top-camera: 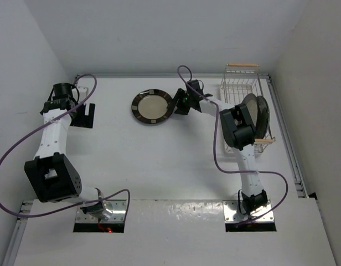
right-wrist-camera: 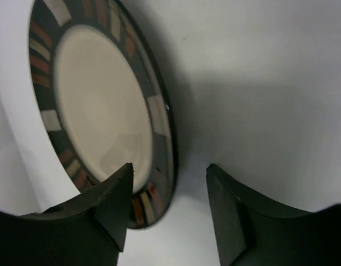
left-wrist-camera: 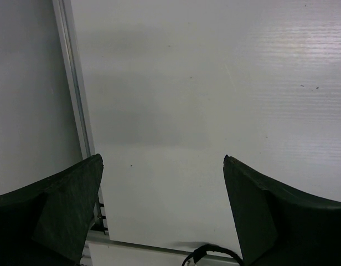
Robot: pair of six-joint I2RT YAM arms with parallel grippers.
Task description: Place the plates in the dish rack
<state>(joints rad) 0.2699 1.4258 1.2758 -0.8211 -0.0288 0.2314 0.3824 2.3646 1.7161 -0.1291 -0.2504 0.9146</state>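
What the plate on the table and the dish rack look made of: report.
Plate: probably glazed ceramic, glossy, with sheen on its cream centre. Dish rack: thin white wire, likely coated metal. Its handle bar: looks like pale unpainted wood.

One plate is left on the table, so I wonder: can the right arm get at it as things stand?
Likely yes. The right claw sits at the rim of the plate, its open jaws on either side of the edge, with nothing between them but that rim.
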